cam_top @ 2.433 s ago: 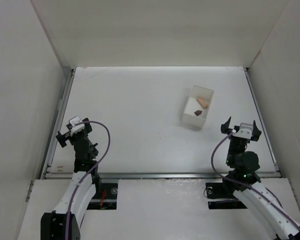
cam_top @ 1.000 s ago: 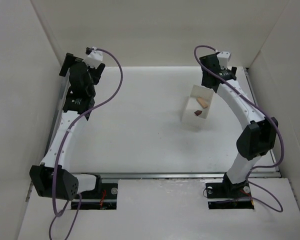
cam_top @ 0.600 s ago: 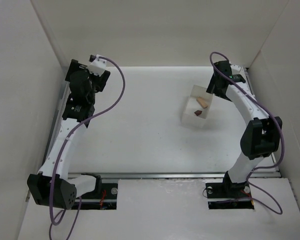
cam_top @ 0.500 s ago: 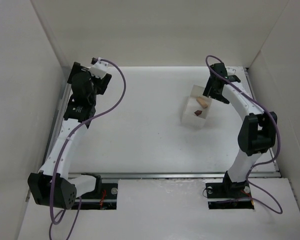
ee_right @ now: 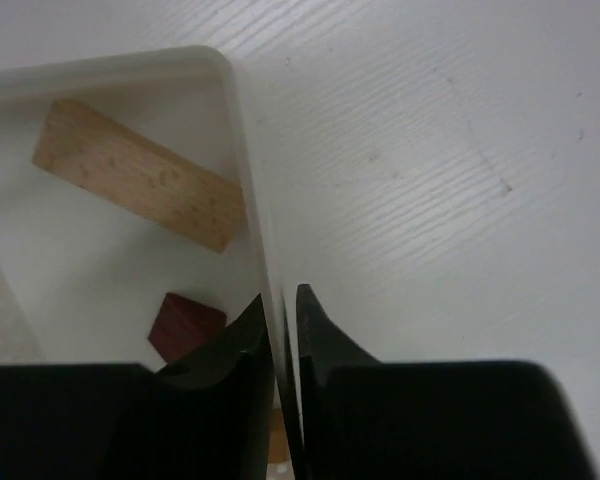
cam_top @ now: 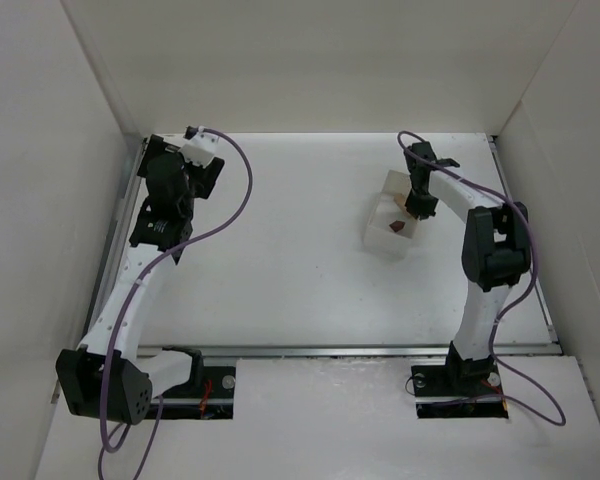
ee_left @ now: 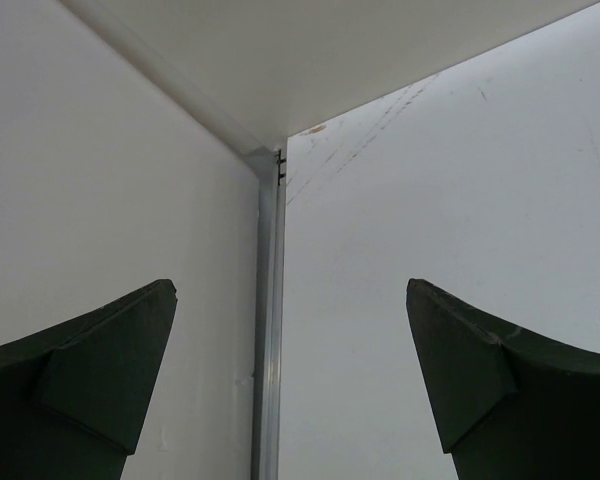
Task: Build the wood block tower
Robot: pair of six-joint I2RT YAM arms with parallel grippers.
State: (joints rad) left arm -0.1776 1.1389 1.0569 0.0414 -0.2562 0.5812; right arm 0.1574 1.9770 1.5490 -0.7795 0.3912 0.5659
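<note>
**Right claw pinches the box wall, blocks loose inside**

In the upper right of the overhead view, the right claw (ee_right: 280, 305) is clenched on the thin side wall of the white box (ee_right: 242, 150). One finger sits inside the box and one outside. The wood block tower is not yet begun: a tan block (ee_right: 140, 175) and a reddish-brown block (ee_right: 185, 325) lie apart on the box floor. The left claw (ee_left: 290, 295) hangs released, grasping nothing, near the table's upper-left corner.

The wall looks thin and smooth, so a lift or tilt may let it slip free and drop the box. A quick tip could send the small blocks skidding. The inner finger, close to the dark block, might pin it.

The table (cam_top: 280, 250) is white, faintly grained and scuffed. White panels close it in, and a metal rail (ee_left: 268, 330) runs along its left edge.
</note>
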